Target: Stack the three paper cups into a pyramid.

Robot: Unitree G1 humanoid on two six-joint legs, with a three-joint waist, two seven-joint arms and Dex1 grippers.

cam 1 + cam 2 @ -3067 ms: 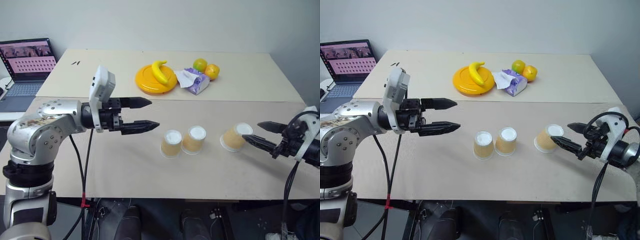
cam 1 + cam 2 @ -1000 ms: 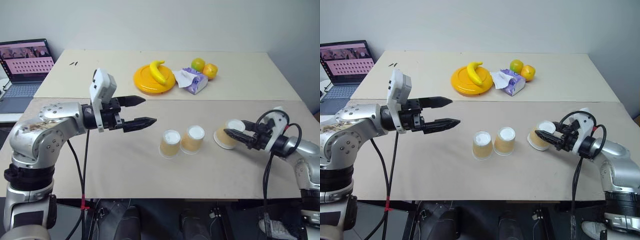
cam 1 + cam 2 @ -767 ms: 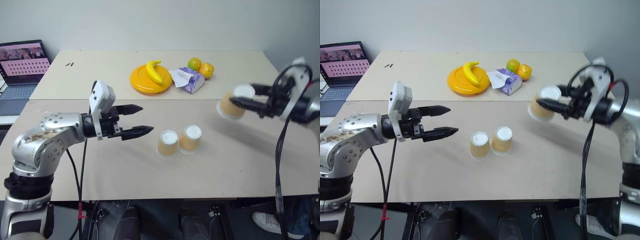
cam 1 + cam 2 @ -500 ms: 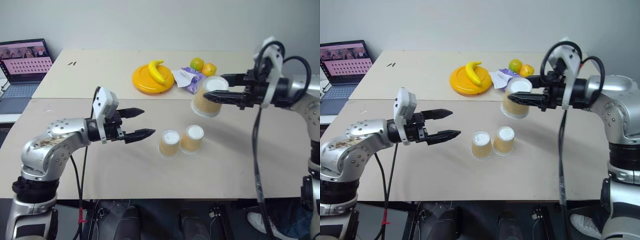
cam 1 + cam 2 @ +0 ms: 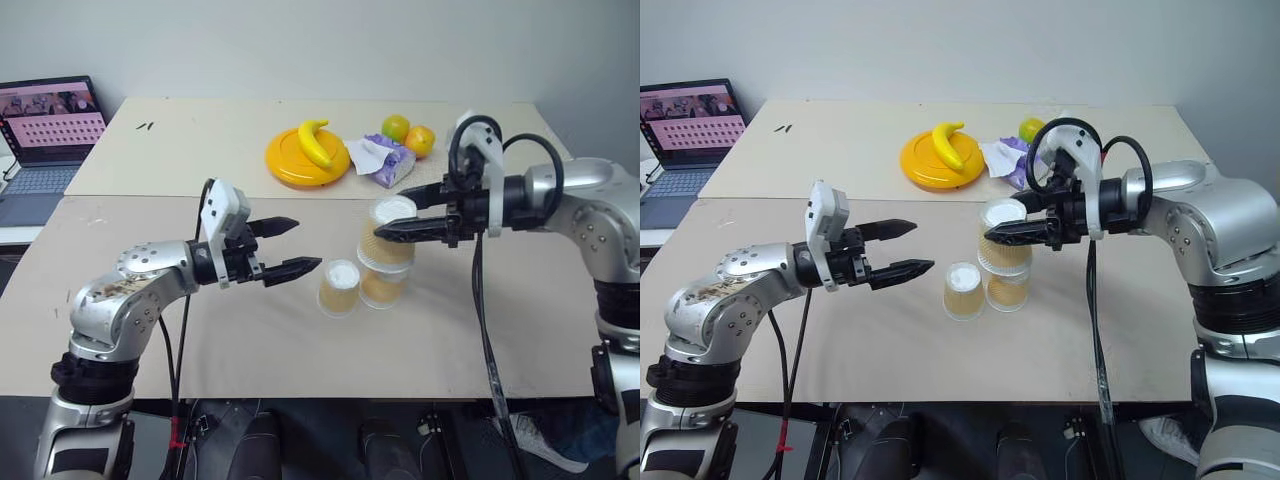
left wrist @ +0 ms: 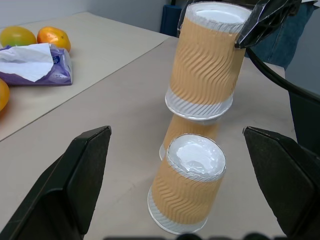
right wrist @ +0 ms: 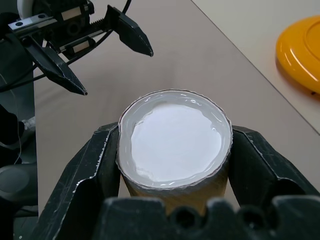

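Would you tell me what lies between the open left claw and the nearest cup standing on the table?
Only bare tabletop. In the left eye view, nothing lies between the left claw and the nearest cup.

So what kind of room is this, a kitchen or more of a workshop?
Probably a lab or office test space, not a kitchen. Plain tan tables stand against a bare wall, an open laptop sits to one side, and the yellow plate with its banana looks like a practice prop beside the paper cups.
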